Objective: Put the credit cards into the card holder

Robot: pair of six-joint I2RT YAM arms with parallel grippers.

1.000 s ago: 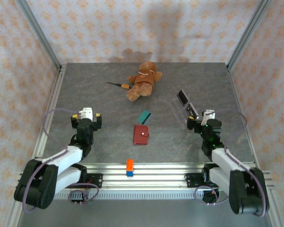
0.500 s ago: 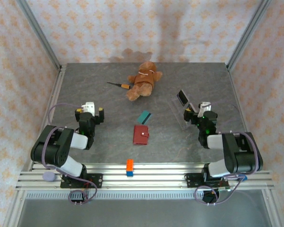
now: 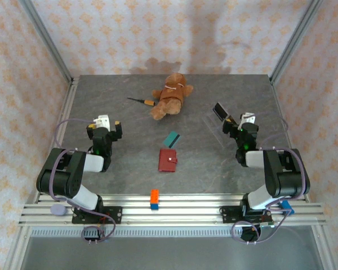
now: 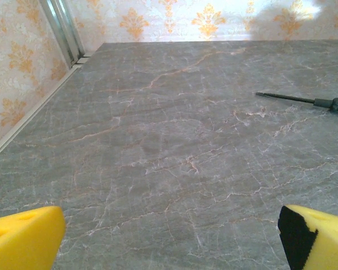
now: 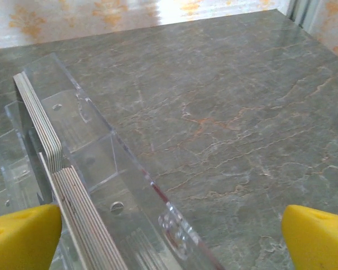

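Yellow-tipped left end effector [image 4: 169, 242], right end effector [image 5: 172, 239], spread wide (empty)

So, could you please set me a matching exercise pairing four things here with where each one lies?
Things: 1 teal card; 2 card holder; 3 orange-and-blue block; 4 teddy bear.
Places: A on the metal rails at the near edge; B far side, beside the screwdriver; C mid-table, between teal card and block; D mid-table, between teddy bear and card holder.
Pairs: 1-D, 2-C, 3-A, 4-B.
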